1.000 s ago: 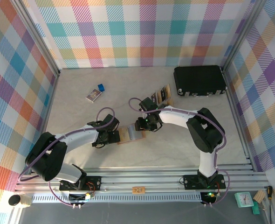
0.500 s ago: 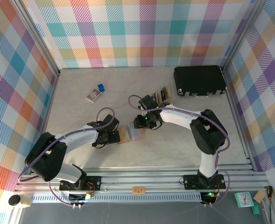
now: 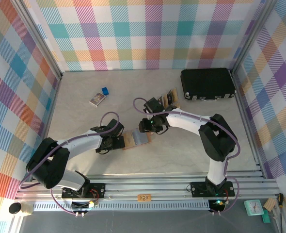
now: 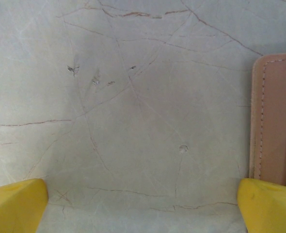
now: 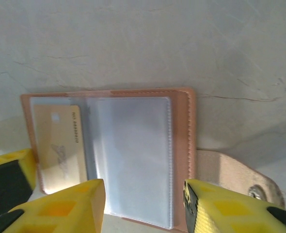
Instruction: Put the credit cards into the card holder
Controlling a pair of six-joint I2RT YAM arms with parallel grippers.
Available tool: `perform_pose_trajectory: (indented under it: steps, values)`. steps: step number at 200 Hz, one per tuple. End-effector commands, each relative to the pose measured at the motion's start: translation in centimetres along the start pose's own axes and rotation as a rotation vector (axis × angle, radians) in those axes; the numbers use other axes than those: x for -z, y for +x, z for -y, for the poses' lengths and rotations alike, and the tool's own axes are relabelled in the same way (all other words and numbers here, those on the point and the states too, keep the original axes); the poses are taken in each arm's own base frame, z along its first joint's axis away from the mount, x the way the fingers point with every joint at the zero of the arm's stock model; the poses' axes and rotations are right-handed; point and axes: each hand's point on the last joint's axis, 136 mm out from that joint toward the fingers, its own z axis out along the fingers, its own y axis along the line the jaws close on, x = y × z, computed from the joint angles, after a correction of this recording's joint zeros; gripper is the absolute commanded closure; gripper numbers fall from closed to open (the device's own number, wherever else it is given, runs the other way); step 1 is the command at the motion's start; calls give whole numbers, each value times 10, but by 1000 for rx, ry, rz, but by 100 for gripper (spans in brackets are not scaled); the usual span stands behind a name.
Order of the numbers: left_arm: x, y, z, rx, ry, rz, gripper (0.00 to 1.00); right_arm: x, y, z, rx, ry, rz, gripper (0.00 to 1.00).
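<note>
top external: high, behind arm bases (image 3: 82, 190), looking down over whole tabletop (image 3: 172, 155) | left wrist: close, facing down, card holder (image 4: 274, 116) edge at right | right wrist: close over same card holder

From above, the light is bright, even and soft. The arms throw only faint, short shadows on the pale desk (image 3: 85, 121), and the walls lean outward toward the frame edges. In the left wrist view the desk's veins are sharp, while the yellow fingers (image 4: 17, 206) of the left gripper (image 4: 143, 211) blur in the lower corners. The right wrist view is dimmer and softer, with a whitish sheen on the clear sleeves of the card holder (image 5: 133, 155).
</note>
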Motion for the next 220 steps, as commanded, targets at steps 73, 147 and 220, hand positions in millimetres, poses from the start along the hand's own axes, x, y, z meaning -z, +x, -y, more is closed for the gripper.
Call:
perform_pose_trajectory:
  steps: [73, 147, 220]
  values:
    - [-10, 18, -10, -19, -45, -53, 0, -24, -1, -6, 27, -26, -44, 54]
    - [-10, 19, -11, -21, -47, -54, 0, -38, 11, 11, 5, 23, -64, 53]
    - [-13, 20, -11, -21, -45, -58, 0, -45, 23, 4, 5, -28, -107, 53]
